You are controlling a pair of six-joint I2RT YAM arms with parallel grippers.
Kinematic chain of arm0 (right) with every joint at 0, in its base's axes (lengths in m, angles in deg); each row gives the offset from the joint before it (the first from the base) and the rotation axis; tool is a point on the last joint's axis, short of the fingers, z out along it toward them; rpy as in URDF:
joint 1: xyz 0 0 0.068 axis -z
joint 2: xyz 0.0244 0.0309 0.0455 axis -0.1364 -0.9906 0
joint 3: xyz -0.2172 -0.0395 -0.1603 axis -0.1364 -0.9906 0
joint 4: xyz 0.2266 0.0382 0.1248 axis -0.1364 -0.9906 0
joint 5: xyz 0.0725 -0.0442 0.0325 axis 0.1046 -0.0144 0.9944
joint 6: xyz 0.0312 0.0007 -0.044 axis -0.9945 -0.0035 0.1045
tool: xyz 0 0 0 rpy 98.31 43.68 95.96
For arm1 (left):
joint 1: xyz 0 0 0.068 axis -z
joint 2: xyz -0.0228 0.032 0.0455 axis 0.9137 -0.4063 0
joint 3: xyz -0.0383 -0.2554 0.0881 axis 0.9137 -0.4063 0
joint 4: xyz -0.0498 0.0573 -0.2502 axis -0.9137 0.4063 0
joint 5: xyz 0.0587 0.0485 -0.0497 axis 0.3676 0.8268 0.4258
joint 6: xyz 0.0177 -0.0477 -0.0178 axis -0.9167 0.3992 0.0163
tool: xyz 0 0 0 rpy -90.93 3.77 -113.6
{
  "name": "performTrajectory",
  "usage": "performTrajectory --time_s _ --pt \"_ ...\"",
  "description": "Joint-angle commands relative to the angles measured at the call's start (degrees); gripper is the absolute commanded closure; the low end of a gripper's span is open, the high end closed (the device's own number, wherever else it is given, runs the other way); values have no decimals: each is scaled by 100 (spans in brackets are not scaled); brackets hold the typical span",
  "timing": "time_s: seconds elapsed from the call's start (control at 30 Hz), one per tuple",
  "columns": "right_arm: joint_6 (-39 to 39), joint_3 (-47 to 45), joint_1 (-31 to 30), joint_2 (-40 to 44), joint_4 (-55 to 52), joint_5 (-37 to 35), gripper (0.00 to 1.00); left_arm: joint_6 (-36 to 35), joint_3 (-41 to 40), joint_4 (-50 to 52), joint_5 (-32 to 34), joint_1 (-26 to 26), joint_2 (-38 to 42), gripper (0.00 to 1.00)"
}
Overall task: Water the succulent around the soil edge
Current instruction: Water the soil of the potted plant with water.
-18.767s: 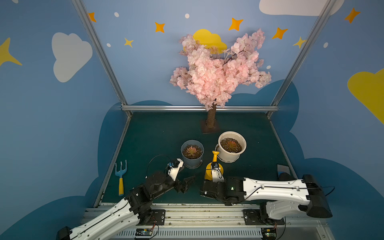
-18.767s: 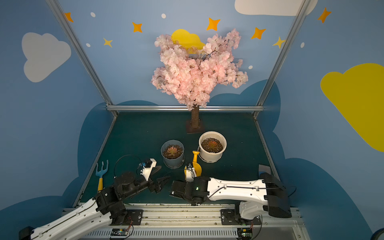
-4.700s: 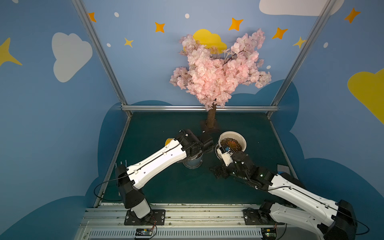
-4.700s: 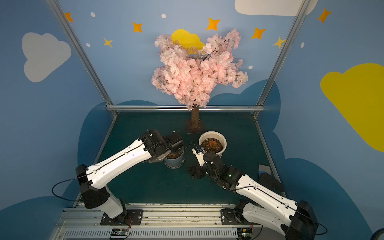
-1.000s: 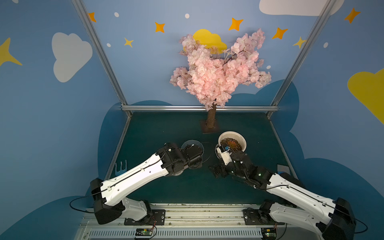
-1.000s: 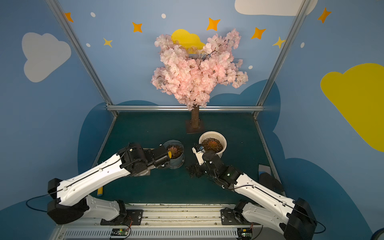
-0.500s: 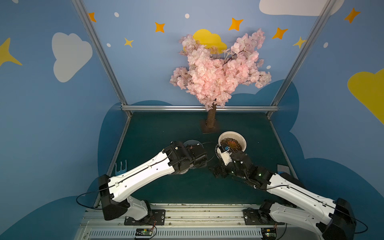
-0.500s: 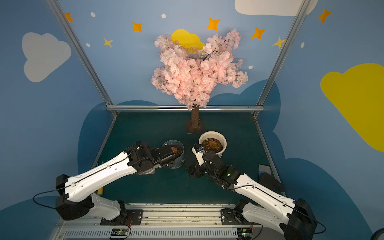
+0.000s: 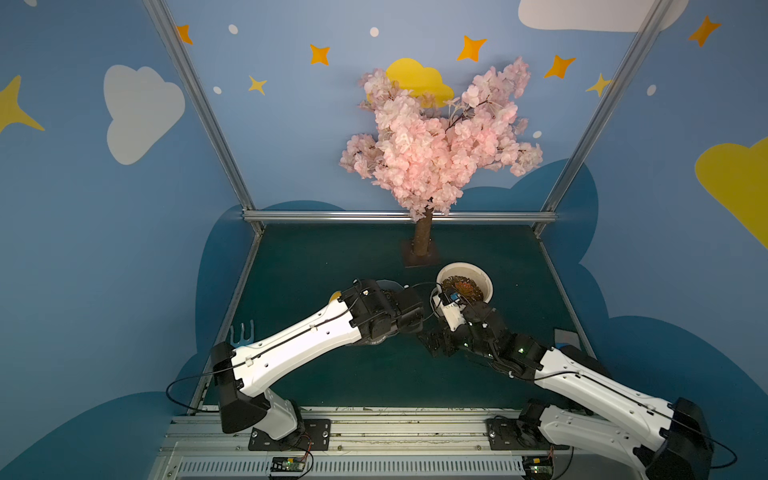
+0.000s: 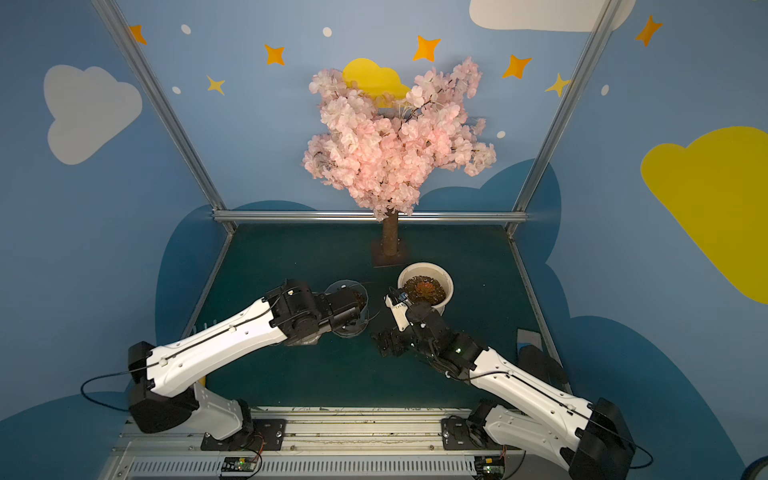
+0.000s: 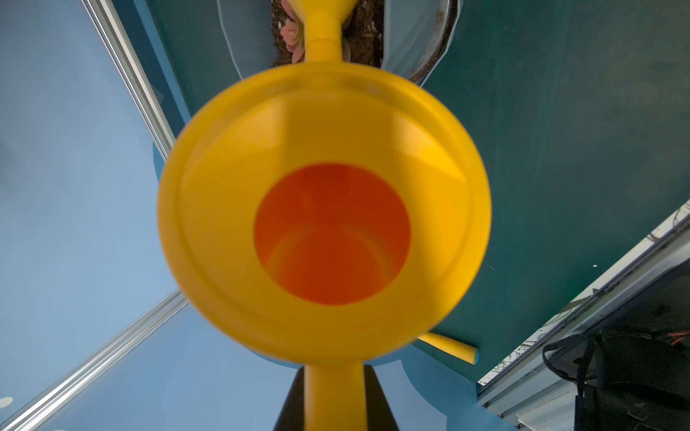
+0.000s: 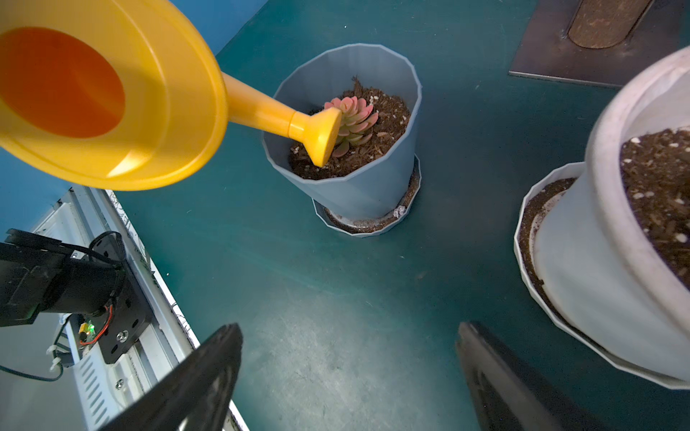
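My left gripper is shut on the handle of a yellow watering can, which is tipped toward the grey-blue pot. The can's round spout head hangs just over the soil at the pot's rim, right beside the pink succulent. No water shows. In both top views the left wrist covers most of that pot and the can. My right gripper stands open and empty over the green mat, between the two pots.
A white pot with another succulent stands on a saucer close to the right gripper. The pink blossom tree rises on its base plate behind the pots. A blue hand rake lies at the mat's left edge.
My left arm has moved a little to the right with the can, keeping the spout over the grey-blue pot. The right arm has stayed still and open.
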State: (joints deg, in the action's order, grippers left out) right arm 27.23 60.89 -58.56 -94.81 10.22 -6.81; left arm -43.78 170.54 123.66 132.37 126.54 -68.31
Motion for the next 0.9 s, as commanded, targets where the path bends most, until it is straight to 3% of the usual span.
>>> performTrajectory --time_s 0.0,0.87 --pt "68 -63 9 100 42 27 5 46 159 199 152 30 -87 97" --pt "112 -329 27 336 -18 -106 5 64 558 133 346 31 -577 97"
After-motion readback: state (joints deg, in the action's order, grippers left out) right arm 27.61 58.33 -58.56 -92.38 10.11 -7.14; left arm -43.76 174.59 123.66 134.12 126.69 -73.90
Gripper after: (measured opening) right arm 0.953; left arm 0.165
